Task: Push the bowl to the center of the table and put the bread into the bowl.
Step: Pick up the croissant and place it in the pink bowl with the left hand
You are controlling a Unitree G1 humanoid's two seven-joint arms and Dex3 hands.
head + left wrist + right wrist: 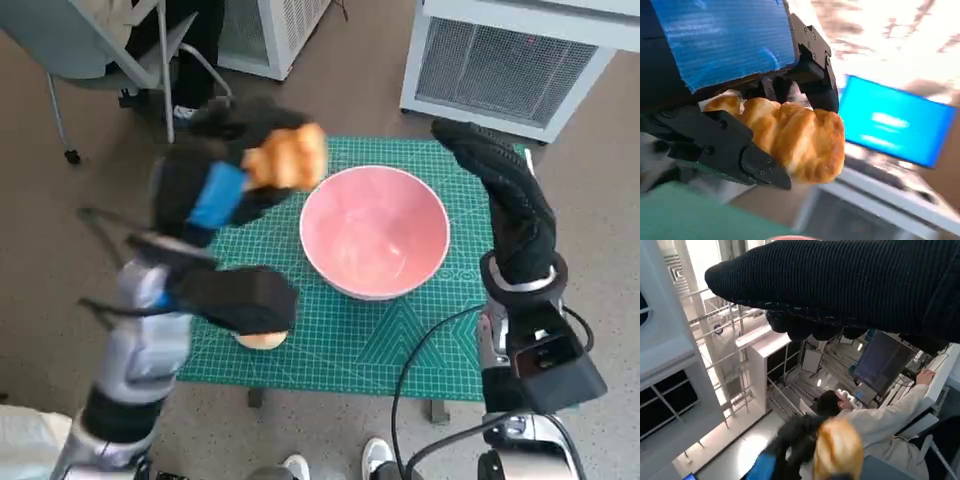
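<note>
The bread (290, 156), a golden croissant, is hanging above the tabletop (400, 340) just beside the far-left rim of the pink bowl (375, 232). In the left wrist view its long axis is running along the black fingers (735, 150), one rounded end jutting free. The left hand (222, 180) is gripping it from both sides. The bowl is sitting near the middle of the green mat (330, 345). The right hand (505, 195) is reaching past the bowl's right side, fingers stretched out, holding nothing.

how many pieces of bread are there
2. One bread is held up in the left hand, beside the pink bowl. A second piece lies on the green mat, mostly hidden under the left forearm.
</note>
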